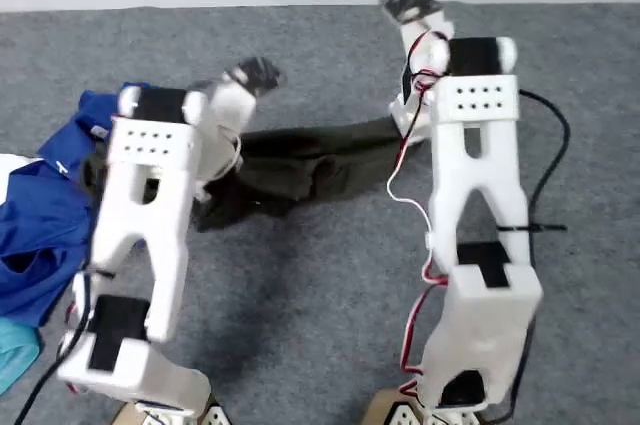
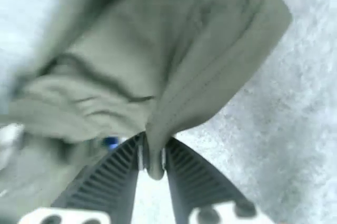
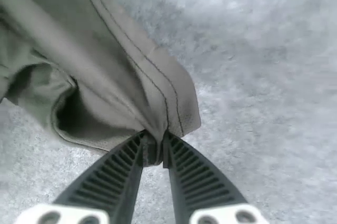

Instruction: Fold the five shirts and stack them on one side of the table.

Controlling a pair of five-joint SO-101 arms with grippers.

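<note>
A dark olive shirt (image 1: 300, 170) hangs stretched between the two arms above the grey table (image 1: 320, 275). My left gripper (image 2: 151, 161) is shut on a pinched fold of the olive shirt (image 2: 158, 76); in the high view this arm's wrist (image 1: 215, 110) stands at the shirt's left end. My right gripper (image 3: 154, 153) is shut on a stitched hem of the same shirt (image 3: 105, 81), at its right end by the other arm's wrist (image 1: 425, 95). A blue shirt (image 1: 50, 205) lies crumpled at the left edge.
A bit of teal cloth (image 1: 15, 350) lies at the lower left corner, below the blue shirt. The grey felt surface stretches open between the two arm bases and on the right side (image 1: 590, 245).
</note>
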